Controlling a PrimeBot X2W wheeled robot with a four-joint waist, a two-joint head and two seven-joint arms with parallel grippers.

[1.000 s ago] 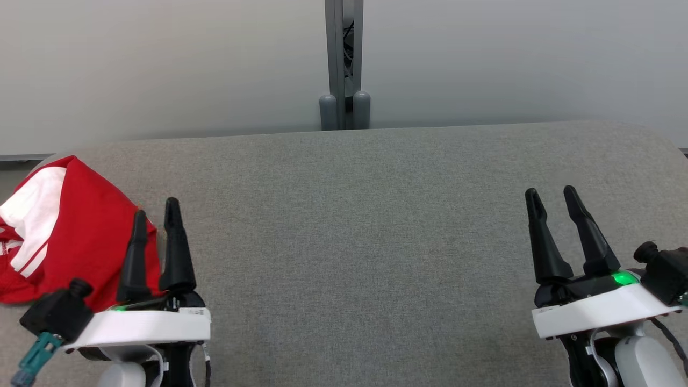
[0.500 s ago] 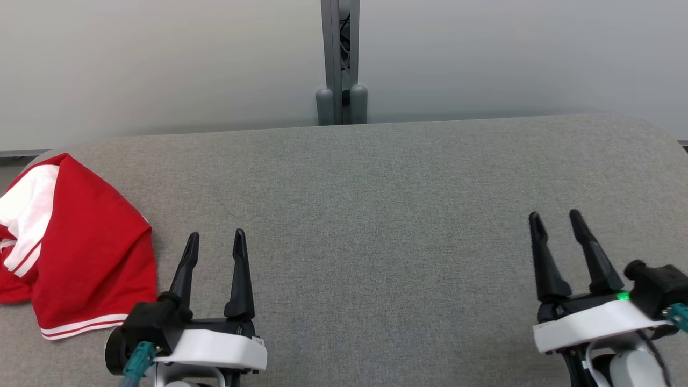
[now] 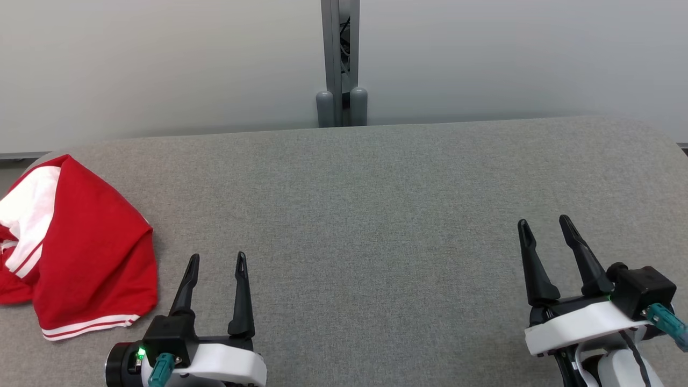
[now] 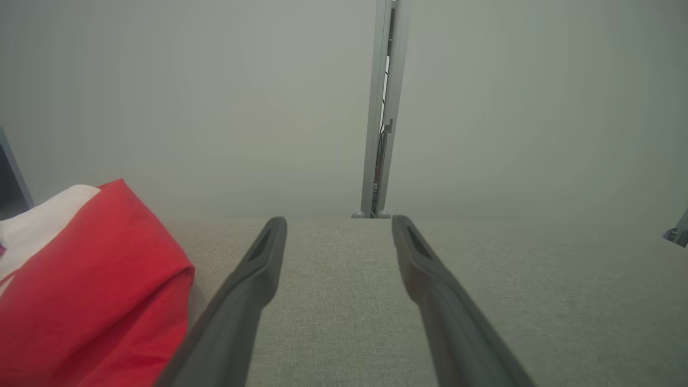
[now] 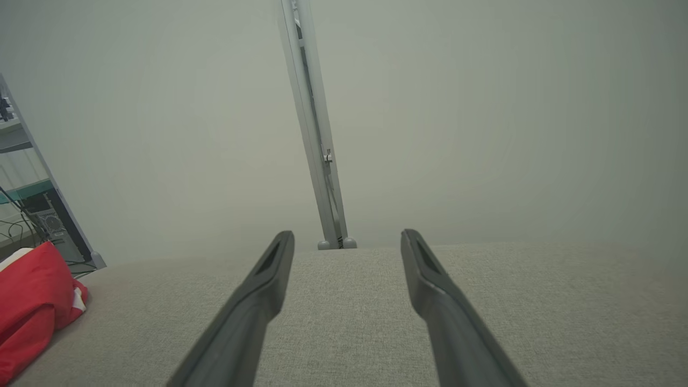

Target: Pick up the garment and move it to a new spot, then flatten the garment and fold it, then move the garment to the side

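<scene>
Starting at your left jaws, you find them spread wide, the two dark fingers [image 3: 241, 301] pointing away from you with grey table surface showing in the gap between them; the left wrist view gives the same wide stance along those fingers [image 4: 242, 301]. Your right jaws stand just as wide, their fingers [image 3: 585, 263] angled slightly to your left at the near right of the table [image 3: 349, 215], and again it is grey cloth that shows between them [image 5: 446, 322]. Neither pair is holding or touching anything you can make out, and no fingertip rests on the cloth. A small green light [image 3: 141, 353] glows on the left wrist housing, and a teal plug [image 3: 666, 322] sticks out from the right one. Moving outward, the garment [image 3: 91, 252], red with white panels and a white-striped hem, lies in a loose, partly folded heap at the table's left edge, near your left jaws but apart from them, a strip of table between. It fills the lower left of the left wrist view [image 4: 91, 312] and sits far to the left in the right wrist view [image 5: 32, 290]. Behind the table a grey metal post [image 3: 339, 54] rises against a pale wall [image 3: 161, 64].
</scene>
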